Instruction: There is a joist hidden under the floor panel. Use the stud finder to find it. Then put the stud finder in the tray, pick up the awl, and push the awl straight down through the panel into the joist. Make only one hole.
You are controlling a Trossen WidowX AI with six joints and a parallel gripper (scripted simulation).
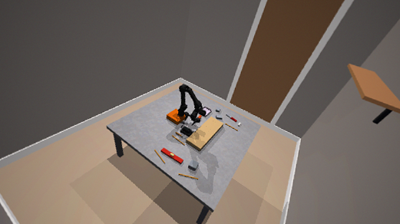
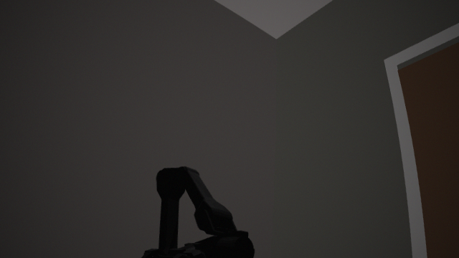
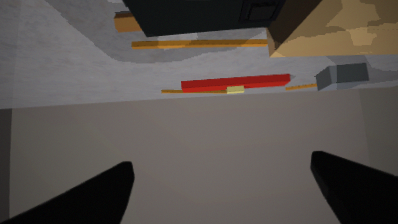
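Observation:
My gripper is open and empty, its two dark fingers at the lower corners of the wrist view. It hangs above the table beside the far half of the wooden floor panel. A black boxy thing, which I take for the stud finder, lies on the table against the panel's left edge, apart from the fingers. A small red-handled tool that looks like the awl lies beyond the panel. A pale pink tray sits by the panel's far left corner.
On the grey table, a red level, a grey block and several pencils lie near the front edge. The arm's orange base stands left of the panel. The exterior view shows only the dark arm against a wall.

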